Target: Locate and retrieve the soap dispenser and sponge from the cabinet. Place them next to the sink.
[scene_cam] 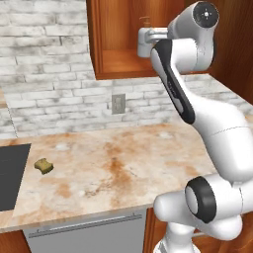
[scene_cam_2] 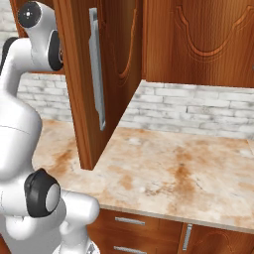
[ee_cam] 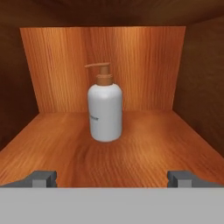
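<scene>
- The sink (scene_cam: 11,173) is lying at the far left of the left base view as a dark shape cut by the frame edge; just to its right the sponge (scene_cam: 43,165) is already sitting on the counter (scene_cam: 123,168), close beside the sink — so I am judging that half of the task done.
- Moving right, the cabinet (scene_cam: 118,64) is standing open above the counter, and the soap dispenser (scene_cam: 144,42) is still resting upright on its shelf; that half is left — gripping it, lifting it out, carrying it down to the sink side.
- In the hand view I am looking straight at the soap dispenser, centred on the shelf board and well back from me; my gripper (ee_cam: 112,178) is spread wide and holding nothing, one tip at each bottom corner, the bottle sitting between their lines but not yet between the fingers themselves.
- As for what is hard to read: in the left base view my own arm is covering part of the bottle and the right of the cabinet opening, so how near my hand is to the bottle is not showing there; the sink's full outline is running out of frame.
- In the right base view the open cabinet door (scene_cam_2: 99,74) is blocking the shelf, hiding the bottle and my hand behind it.
</scene>
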Controlling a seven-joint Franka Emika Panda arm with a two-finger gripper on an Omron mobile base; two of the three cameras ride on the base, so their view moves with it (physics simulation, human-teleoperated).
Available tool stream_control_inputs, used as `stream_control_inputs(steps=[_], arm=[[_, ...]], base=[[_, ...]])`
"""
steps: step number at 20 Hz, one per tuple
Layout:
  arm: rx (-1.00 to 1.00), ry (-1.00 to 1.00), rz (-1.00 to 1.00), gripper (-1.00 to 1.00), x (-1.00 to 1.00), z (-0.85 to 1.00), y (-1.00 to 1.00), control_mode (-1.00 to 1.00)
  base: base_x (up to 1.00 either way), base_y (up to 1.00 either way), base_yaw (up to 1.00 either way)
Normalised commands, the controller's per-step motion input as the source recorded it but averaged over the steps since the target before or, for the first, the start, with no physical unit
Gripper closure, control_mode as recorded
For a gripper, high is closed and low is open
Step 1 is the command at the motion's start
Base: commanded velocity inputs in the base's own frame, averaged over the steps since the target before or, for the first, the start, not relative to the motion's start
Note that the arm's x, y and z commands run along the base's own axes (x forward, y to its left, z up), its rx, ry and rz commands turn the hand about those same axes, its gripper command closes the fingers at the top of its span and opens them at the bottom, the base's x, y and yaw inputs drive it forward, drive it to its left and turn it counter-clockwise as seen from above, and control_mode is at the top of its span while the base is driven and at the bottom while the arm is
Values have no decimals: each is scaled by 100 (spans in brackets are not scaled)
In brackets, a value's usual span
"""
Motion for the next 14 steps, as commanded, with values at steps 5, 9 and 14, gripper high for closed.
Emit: stream_control_inputs(steps=[5,9,14], arm=[[0,0,0,-100,36,12,0,-100],[0,2,0,-100,13,-2,-7,-100],[1,-3,0,-100,12,-15,0,-100]], base=[[0,0,0],[0,0,0],[0,0,0]])
